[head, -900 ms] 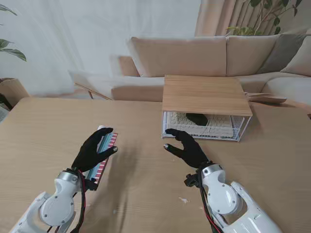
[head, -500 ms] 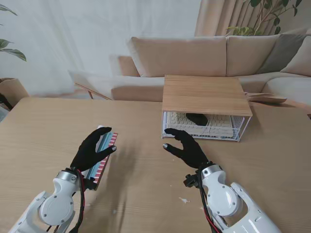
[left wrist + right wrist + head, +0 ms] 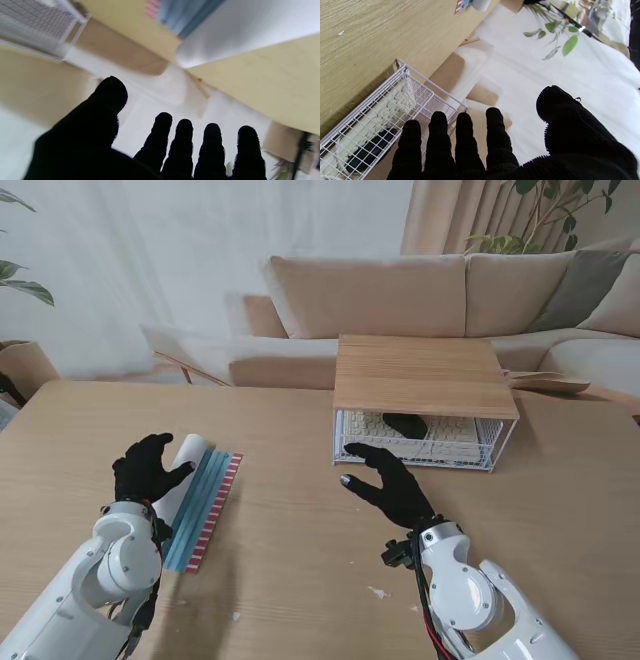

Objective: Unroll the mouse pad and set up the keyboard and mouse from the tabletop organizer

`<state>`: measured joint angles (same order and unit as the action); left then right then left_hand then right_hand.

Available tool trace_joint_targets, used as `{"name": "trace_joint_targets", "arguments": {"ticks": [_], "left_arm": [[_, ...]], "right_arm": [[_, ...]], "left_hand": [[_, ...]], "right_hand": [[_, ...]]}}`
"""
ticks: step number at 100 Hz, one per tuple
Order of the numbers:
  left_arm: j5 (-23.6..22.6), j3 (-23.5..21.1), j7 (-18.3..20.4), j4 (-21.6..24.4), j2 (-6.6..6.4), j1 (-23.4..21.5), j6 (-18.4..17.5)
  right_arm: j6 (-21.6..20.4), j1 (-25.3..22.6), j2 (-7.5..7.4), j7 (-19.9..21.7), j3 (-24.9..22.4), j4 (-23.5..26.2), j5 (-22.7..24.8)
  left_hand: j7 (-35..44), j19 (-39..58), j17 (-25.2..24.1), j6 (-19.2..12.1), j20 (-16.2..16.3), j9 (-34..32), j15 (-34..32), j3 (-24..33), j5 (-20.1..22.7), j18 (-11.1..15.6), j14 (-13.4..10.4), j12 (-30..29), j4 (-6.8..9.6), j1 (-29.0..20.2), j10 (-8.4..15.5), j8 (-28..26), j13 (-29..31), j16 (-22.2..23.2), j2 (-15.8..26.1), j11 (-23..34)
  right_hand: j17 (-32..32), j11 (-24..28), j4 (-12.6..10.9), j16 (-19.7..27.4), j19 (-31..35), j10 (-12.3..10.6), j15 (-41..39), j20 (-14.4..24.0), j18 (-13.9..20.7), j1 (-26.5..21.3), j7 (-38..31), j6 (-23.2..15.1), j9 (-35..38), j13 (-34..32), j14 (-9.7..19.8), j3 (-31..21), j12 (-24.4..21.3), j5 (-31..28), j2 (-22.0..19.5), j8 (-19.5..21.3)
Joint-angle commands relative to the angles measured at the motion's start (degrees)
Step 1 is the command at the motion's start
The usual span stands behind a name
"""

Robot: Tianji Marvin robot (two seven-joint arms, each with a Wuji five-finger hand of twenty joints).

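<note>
The mouse pad lies partly unrolled on the table's left side. Its white roll (image 3: pixel 187 452) sits along the left edge of the flat blue and red striped part (image 3: pixel 207 502). My left hand (image 3: pixel 146 468) is just left of the roll, open with fingers spread, thumb close to the roll (image 3: pixel 237 30). The organizer (image 3: pixel 425 375) has a wooden top over a white wire basket (image 3: pixel 490 450). Inside lie a white keyboard (image 3: pixel 450 430) and a black mouse (image 3: pixel 405 423). My right hand (image 3: pixel 390 483) hovers open near the basket's front left corner (image 3: pixel 402 67), holding nothing.
A beige sofa (image 3: pixel 400 300) stands beyond the table's far edge. Plants are at the far right (image 3: pixel 545 215) and at the left edge (image 3: pixel 20 280). Small white crumbs (image 3: pixel 378 591) lie on the wood near my right wrist.
My left hand has come off the pad and moved left, leaving the striped part flat and the white roll exposed beside it. My right hand has crept slightly toward the basket.
</note>
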<state>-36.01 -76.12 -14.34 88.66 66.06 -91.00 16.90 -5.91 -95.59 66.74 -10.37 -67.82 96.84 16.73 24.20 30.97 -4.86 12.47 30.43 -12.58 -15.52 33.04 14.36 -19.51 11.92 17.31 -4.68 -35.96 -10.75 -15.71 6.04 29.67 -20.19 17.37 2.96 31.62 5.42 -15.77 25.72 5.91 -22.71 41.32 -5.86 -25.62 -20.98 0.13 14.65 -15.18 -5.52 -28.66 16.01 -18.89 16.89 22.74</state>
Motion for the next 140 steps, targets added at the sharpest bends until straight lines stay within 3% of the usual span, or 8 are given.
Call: {"name": "trace_joint_targets", "arguments": {"ticks": [1,16,19,57,80,92,107,140], "left_arm": [[2.2,0.6,1.8,-1.8,0.58,1.1,2.2],[6.5,3.0,5.8,-5.3,0.79,3.8,10.3],[6.8,3.4,6.0,-6.0,0.8,4.2,10.7],[5.3,5.4,7.4,-8.5,0.44,5.5,14.0],[3.1,7.4,9.9,-9.9,-0.31,6.7,17.2],[2.1,8.6,10.8,-11.7,-0.63,7.7,17.8],[1.5,10.3,11.8,-13.6,-0.92,9.2,18.3],[2.0,13.1,9.1,-18.6,0.04,12.2,20.5]], "right_arm": [[0.3,-0.5,0.42,0.6,0.1,0.7,0.3],[0.8,-0.4,0.46,0.4,0.3,0.8,0.4],[0.9,-0.5,0.48,0.4,0.3,0.9,0.4],[1.0,-0.6,0.6,-0.2,0.2,1.1,0.5],[0.8,-0.7,0.57,-0.2,0.1,1.3,0.4],[0.8,-0.7,0.59,-0.2,0.1,1.3,0.4],[0.9,-0.7,0.59,-0.3,0.1,1.4,0.5],[1.0,-0.9,0.64,-0.5,-0.1,1.6,0.5]], "left_hand": [[0.9,-0.1,-0.2,1.1,2.1,1.5,0.0,2.3,-2.0,1.4,-0.1,1.5,2.12,-2.1,1.6,-0.4,-2.1,1.2,-1.1,-0.7],[1.2,5.2,0.4,2.5,2.2,1.2,-3.5,6.5,-0.8,1.6,1.9,3.2,1.79,-5.2,0.7,-0.6,-1.0,2.1,-0.5,1.1],[1.0,8.3,0.1,2.7,-0.4,1.2,-5.1,7.3,0.0,1.6,2.2,3.6,1.4,-5.8,0.4,-0.6,-0.6,1.2,-0.8,2.2],[1.5,14.1,0.0,2.7,-2.2,1.0,-8.2,9.2,0.4,1.9,1.9,3.3,1.02,-8.2,0.3,-1.0,0.2,1.6,-1.4,3.9],[3.7,13.4,-0.3,-0.2,-4.7,1.3,-7.3,10.4,-2.7,0.6,2.1,2.0,1.36,-4.8,1.9,-2.1,-1.1,1.0,-4.3,1.4],[5.9,16.4,-0.4,-1.9,-3.1,1.4,-7.6,12.2,-5.1,-0.6,3.0,3.4,1.17,-4.4,2.2,-2.9,-0.5,1.5,-7.3,0.6],[7.0,24.2,0.8,-3.0,-1.9,1.4,-11.6,15.2,-6.0,1.1,2.7,6.9,0.72,-5.3,2.1,-3.0,1.6,3.6,-10.1,2.4],[13.4,34.4,8.2,-1.3,2.9,1.8,-25.3,21.2,-6.0,4.9,3.7,16.6,-0.04,-8.7,1.1,-6.0,9.0,9.6,-12.6,18.5]], "right_hand": [[0.4,0.1,-2.2,-0.5,-1.7,-0.1,-0.5,1.5,0.6,-0.9,-0.4,-2.0,0.3,0.1,0.1,0.0,0.5,-0.8,-1.4,-0.3],[0.4,0.2,-2.3,-0.5,-1.8,-0.1,-0.6,1.6,0.7,-1.0,-0.4,-1.9,0.4,0.1,0.1,-0.1,0.5,-0.9,-1.4,-0.3],[0.4,0.3,-2.3,-0.5,-1.8,-0.1,-0.6,1.6,0.6,-1.0,-0.5,-1.8,0.5,0.1,0.0,-0.1,0.5,-1.0,-1.3,-0.2],[0.6,0.6,-2.2,-0.6,-1.7,0.0,-0.9,1.9,0.7,-1.0,-0.6,-1.8,0.6,0.1,-0.2,-0.5,0.7,-1.1,-1.3,-0.1],[0.6,0.7,-2.2,-0.7,-1.7,0.1,-1.1,2.2,0.6,-0.8,-0.8,-2.0,0.7,0.0,-0.4,-0.5,0.8,-1.2,-1.3,0.1],[0.6,0.8,-2.2,-0.8,-1.7,0.0,-1.2,2.3,0.5,-0.8,-0.8,-2.0,0.7,0.1,-0.6,-0.6,0.8,-1.4,-1.2,0.2],[0.6,0.9,-2.2,-0.9,-1.6,0.2,-1.4,2.4,0.4,-0.8,-0.9,-2.0,0.8,0.1,-0.7,-0.5,0.8,-1.4,-1.2,0.3],[0.7,1.1,-2.2,-1.1,-1.5,0.1,-1.7,2.8,0.4,-0.9,-1.0,-1.9,0.8,0.0,-0.8,-0.6,0.9,-1.6,-1.3,0.6]]}}
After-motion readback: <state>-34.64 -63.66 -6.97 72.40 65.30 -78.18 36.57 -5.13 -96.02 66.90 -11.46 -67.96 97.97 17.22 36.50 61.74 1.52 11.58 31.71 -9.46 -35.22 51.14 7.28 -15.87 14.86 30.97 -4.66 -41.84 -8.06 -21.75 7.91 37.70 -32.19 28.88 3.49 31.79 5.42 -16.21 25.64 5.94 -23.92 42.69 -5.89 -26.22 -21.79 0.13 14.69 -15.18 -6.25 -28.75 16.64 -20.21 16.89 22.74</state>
